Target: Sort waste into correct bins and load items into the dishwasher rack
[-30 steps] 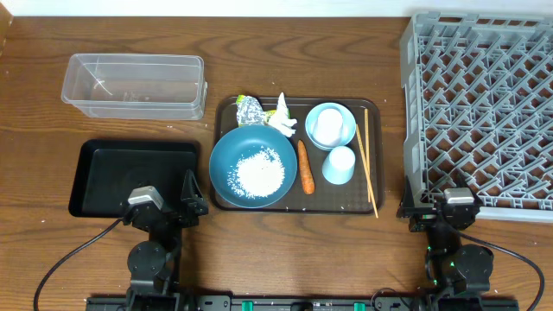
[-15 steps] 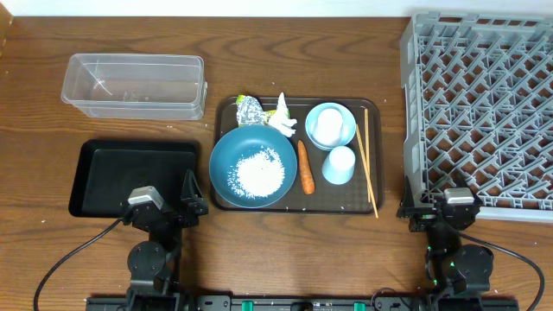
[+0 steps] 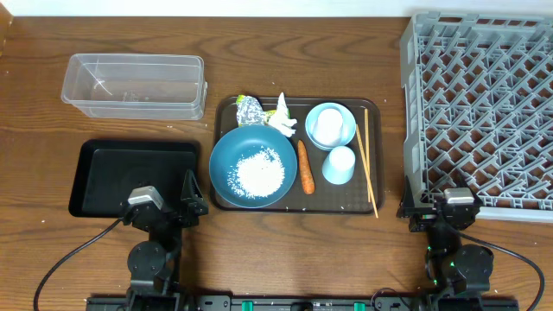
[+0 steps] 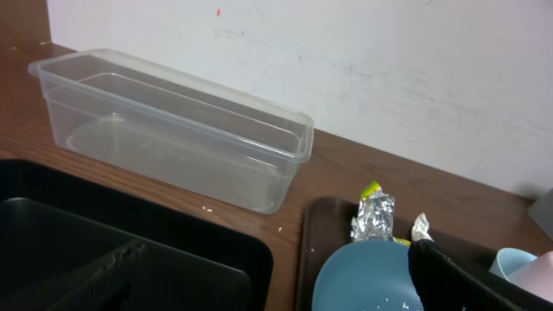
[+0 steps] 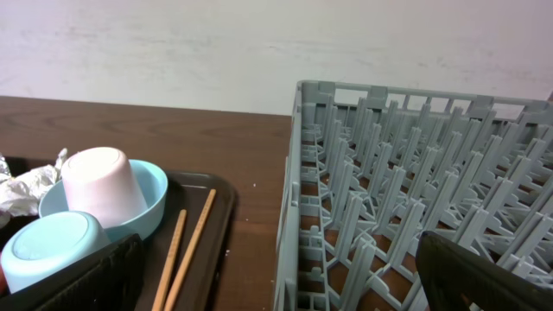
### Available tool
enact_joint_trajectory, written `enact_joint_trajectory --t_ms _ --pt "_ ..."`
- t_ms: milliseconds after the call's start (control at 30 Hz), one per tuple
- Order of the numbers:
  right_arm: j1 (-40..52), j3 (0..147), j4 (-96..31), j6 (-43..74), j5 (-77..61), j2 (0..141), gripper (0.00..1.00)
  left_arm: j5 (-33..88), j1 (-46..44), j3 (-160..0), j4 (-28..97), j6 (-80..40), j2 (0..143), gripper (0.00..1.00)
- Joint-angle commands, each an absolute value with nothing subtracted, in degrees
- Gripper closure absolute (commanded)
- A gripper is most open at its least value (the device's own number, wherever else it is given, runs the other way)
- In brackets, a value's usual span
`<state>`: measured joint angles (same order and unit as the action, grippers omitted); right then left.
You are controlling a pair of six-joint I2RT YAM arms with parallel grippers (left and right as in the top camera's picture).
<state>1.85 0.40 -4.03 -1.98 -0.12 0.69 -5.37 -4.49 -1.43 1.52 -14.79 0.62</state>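
On the brown tray (image 3: 226, 112) a dark blue plate (image 3: 233, 155) holds white rice (image 3: 259, 173). A carrot (image 3: 305, 167) lies beside it. A foil ball (image 3: 250, 111), a yellow-green wrapper (image 4: 371, 187) and white tissue (image 3: 283, 119) lie at the tray's back. A light blue bowl (image 3: 346, 130) holds a pale upturned cup. A light blue cup (image 3: 339, 164) and chopsticks (image 3: 369, 160) lie to the right. The clear tub (image 3: 134, 85) and black tray (image 3: 130, 177) are on the left, the grey rack (image 3: 479, 104) on the right. My left gripper (image 3: 166, 206) and right gripper (image 3: 442, 209) are open and empty near the front edge.
The left wrist view shows the clear tub (image 4: 173, 138), the black tray (image 4: 130, 250) and the foil ball (image 4: 373, 216) ahead. The right wrist view shows the bowl (image 5: 151, 194), chopsticks (image 5: 186, 250) and rack (image 5: 415, 190). A white wall stands behind the table.
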Motion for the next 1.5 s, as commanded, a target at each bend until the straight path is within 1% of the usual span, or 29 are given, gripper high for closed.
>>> enact_joint_trajectory --t_ms 0,900,1000,1067,1133,1200,1267,1300,1367,1400,1467 --pt "2.2 0.3 -4.3 -2.7 0.6 0.3 0.01 -6.7 -4.2 -0.2 3.6 -14.7 0.2 0.02" --pt "2.2 0.3 -4.3 -2.7 0.6 0.3 0.01 -6.7 -4.2 -0.2 3.6 -14.7 0.3 0.02" --pt "2.2 0.3 -4.2 -1.7 -1.8 0.3 0.01 -6.7 -4.2 -0.2 3.6 -14.7 0.2 0.02" --pt "2.3 0.3 -3.9 2.2 -4.4 0.3 0.01 -6.7 -4.2 -0.2 3.6 -14.7 0.2 0.02" --pt "2.3 0.3 -3.5 10.4 -8.6 0.3 0.01 -6.7 -4.2 -0.2 3.6 -14.7 0.3 0.02" --pt "2.3 0.3 -3.2 21.6 -13.1 0.3 0.01 -6.7 -4.2 -0.2 3.6 -14.7 0.2 0.02" --pt "2.3 0.3 -2.8 35.6 -18.8 0.3 0.01 -6.7 -4.2 -0.2 3.6 -14.7 0.3 0.02" --pt "2.3 0.3 -2.6 43.2 -22.9 0.3 0.01 -6.7 -4.2 -0.2 3.6 -14.7 0.2 0.02" --pt "2.3 0.3 -2.5 53.5 -31.6 0.3 0.01 -6.7 -4.2 -0.2 3.6 -14.7 0.3 0.02" --pt "2.3 0.3 -2.5 56.1 -34.4 0.3 0.01 -6.7 -4.2 -0.2 3.6 -14.7 0.2 0.02" --pt "2.3 0.3 -2.4 60.9 -35.2 0.3 0.01 -6.7 -4.2 -0.2 3.6 -14.7 0.2 0.02"
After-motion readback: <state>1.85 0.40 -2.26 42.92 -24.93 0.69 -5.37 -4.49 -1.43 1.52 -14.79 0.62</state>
